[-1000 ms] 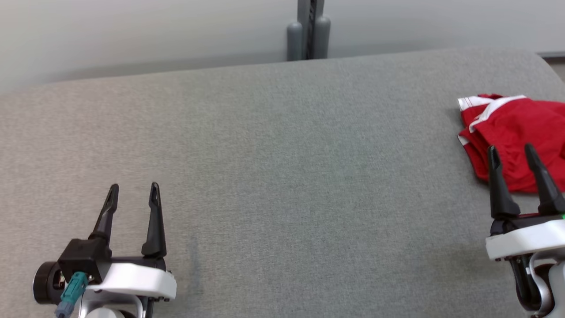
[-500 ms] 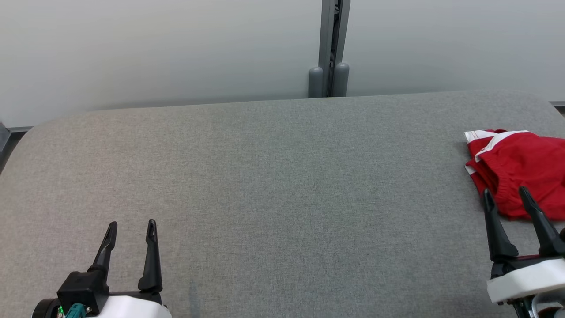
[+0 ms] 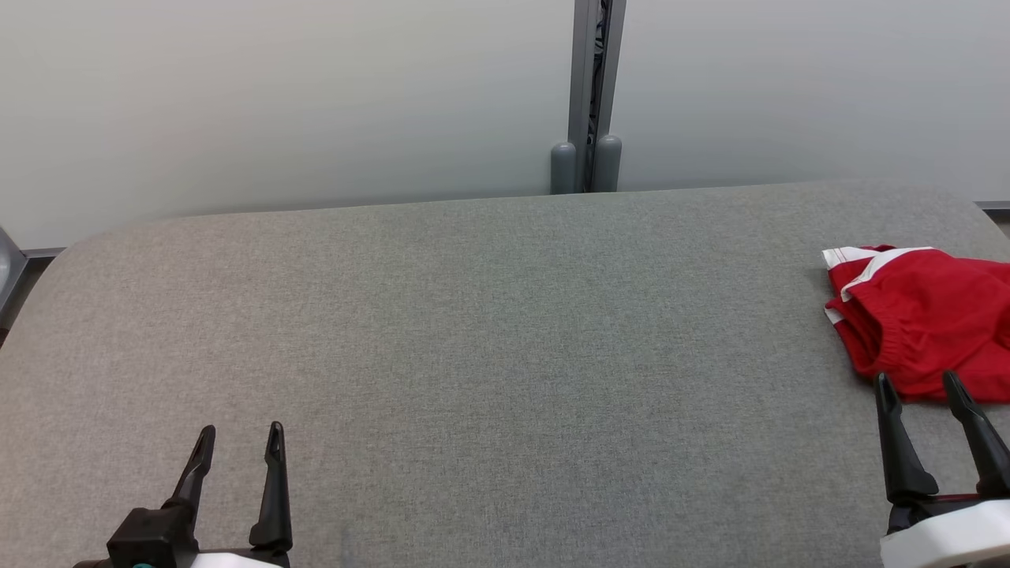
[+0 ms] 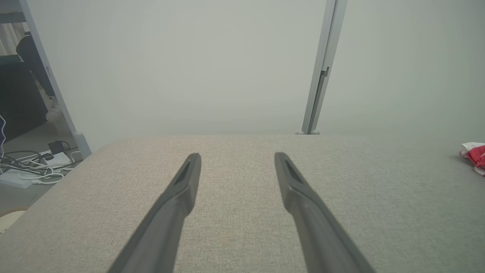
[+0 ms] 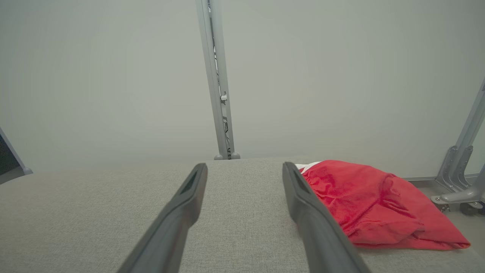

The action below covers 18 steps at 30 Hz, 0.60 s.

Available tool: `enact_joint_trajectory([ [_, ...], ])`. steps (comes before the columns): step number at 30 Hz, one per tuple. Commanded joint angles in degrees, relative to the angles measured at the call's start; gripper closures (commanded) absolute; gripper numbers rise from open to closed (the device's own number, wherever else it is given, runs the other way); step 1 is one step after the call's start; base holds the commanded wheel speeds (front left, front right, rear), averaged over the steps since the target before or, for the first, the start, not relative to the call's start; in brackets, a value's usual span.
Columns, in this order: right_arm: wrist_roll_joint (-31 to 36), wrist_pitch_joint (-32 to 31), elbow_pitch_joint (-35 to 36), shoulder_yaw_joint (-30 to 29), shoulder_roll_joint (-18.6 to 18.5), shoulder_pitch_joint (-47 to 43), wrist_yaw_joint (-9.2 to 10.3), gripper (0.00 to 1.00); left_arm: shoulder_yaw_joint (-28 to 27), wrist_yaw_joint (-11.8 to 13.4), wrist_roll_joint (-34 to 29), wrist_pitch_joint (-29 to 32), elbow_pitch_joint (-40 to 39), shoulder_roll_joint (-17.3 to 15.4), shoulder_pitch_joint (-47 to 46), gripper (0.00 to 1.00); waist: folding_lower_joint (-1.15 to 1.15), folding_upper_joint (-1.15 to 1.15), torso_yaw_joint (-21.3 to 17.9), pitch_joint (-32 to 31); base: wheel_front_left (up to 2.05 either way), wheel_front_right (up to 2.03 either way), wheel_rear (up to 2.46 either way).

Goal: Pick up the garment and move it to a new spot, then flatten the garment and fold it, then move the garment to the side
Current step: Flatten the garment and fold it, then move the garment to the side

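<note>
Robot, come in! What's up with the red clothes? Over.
Left gripper open, empty. Right gripper open, empty, beside red garment. Garment heaped at table's right end. Nothing blocking.

A big gray tabletop (image 3: 489, 355) with soft cloth on it has round corners. Behind it is a pale wall (image 3: 276, 102), split by a thin gray post (image 3: 589, 79) with two little round feet. On the floor by one end, a tangle of wires (image 4: 30, 172) — by the other, gray metal legs (image 5: 456, 170).
</note>
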State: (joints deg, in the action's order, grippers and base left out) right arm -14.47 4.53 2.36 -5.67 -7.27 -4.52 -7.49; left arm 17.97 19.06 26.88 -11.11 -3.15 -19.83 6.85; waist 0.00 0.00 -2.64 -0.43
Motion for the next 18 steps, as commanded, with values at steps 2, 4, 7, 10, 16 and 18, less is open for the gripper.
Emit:
enact_joint_trajectory([
  [2, 0.2, -0.2, 0.5, -0.6, 0.3, -0.8, -0.02, 0.00, 0.0, 0.1, 0.3, 0.1, -0.2, -0.4, 0.0, 0.00, 0.00, 0.00, 0.1, 0.0, 0.00, 0.00, 0.00],
  [4, 0.3, -0.3, 0.8, -0.7, 0.4, -0.9, -0.02, 0.00, 0.1, 0.0, 0.3, 0.1, -0.3, -0.5, -0.4, 0.00, 0.00, 0.00, 0.2, 0.0, 0.00, 0.00, 0.00],
  [7, 0.4, -0.5, 1.1, -0.8, 0.5, -1.0, -0.02, 0.00, 0.2, -0.1, 0.3, 0.2, -0.3, -0.5, -0.9, 0.00, 0.00, 0.00, 0.3, 0.1, 0.00, 0.00, 0.00],
  [10, 0.4, -0.1, 1.5, -0.8, 0.5, -1.1, -0.02, 0.00, 0.3, -0.1, 0.2, 0.1, -0.2, -0.6, -1.2, 0.00, 0.00, 0.00, 0.4, 0.1, 0.00, 0.00, 0.00],
  [16, 0.1, 0.0, 1.7, -1.0, 0.4, -1.4, -0.02, 0.00, 0.7, -0.2, 0.2, 0.0, 0.2, -0.5, -1.7, 0.00, 0.00, 0.00, 0.5, 0.4, 0.00, 0.00, 0.00],
  [18, 0.0, 0.0, 1.8, -1.1, 0.4, -1.5, -0.02, 0.00, 0.8, -0.2, 0.2, 0.0, 0.3, -0.5, -1.8, 0.00, 0.00, 0.00, 0.6, 0.5, 0.00, 0.00, 0.00],
])
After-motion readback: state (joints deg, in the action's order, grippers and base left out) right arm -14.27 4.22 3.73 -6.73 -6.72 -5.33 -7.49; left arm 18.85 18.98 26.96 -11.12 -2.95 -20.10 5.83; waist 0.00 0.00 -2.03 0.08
